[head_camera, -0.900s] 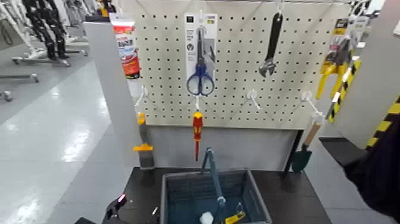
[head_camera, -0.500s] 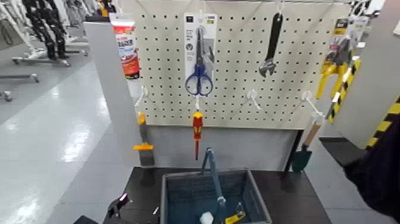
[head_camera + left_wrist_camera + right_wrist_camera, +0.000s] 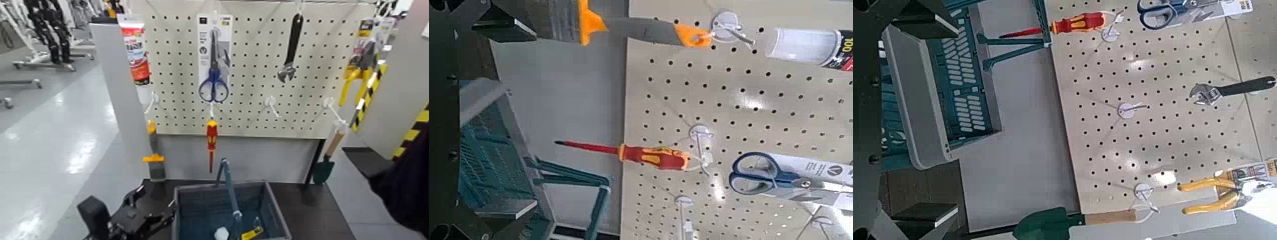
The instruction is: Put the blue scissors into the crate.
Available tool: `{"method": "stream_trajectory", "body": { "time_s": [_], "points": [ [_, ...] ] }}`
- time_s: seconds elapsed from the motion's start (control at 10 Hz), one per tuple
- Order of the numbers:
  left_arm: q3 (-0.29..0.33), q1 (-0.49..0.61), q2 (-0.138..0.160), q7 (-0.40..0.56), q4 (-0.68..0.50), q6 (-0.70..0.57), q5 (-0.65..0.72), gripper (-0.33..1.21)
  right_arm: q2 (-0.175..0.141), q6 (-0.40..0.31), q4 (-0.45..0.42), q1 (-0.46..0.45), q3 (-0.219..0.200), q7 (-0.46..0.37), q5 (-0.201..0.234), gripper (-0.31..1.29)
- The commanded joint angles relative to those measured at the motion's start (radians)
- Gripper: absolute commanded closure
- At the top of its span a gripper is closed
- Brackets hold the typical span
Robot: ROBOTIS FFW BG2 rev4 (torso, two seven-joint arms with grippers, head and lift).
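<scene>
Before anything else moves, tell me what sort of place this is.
Likely a robotics lab or test space with a mock tool-shop display: a pegboard with hanging tools, carded blue scissors and a shopping-style crate below.

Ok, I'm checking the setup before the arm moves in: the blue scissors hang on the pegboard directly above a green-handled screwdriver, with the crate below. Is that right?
Not quite: the screwdriver has a red and yellow handle, not green, as the head view shows. The blue scissors do hang directly above it, with the crate below.
</scene>
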Motion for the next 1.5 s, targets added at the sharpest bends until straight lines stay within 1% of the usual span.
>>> {"method": "stream_trajectory", "body": {
  "time_s": [0.1,0.3,0.4,0.6,1.0,1.2,1.5],
  "points": [
    [-0.031,-0.098,0.04,-0.059,0.002,0.072,0.071,0.13,0.0,0.0,0.002,0.0,0.004,0.0,0.0,0.08],
    [-0.049,-0.179,0.056,-0.096,0.016,0.106,0.105,0.13,0.0,0.0,0.002,-0.002,0.004,0.0,0.0,0.08],
    [-0.063,-0.234,0.065,-0.148,0.048,0.121,0.128,0.14,0.0,0.0,0.005,-0.005,0.007,0.0,0.0,0.08],
    [-0.07,-0.311,0.063,-0.179,0.079,0.115,0.134,0.14,0.0,0.0,0.006,-0.006,0.009,0.0,0.0,0.08],
    [-0.115,-0.443,0.071,-0.231,0.14,0.109,0.177,0.14,0.0,0.0,0.008,-0.009,0.01,0.0,0.0,0.08],
    [-0.146,-0.504,0.071,-0.239,0.159,0.09,0.177,0.14,-0.001,0.0,0.008,-0.011,0.013,0.0,0.0,0.08],
    [-0.173,-0.59,0.068,-0.246,0.189,0.057,0.176,0.14,-0.003,0.0,0.006,-0.012,0.015,0.0,0.0,0.08]
  ]
}}
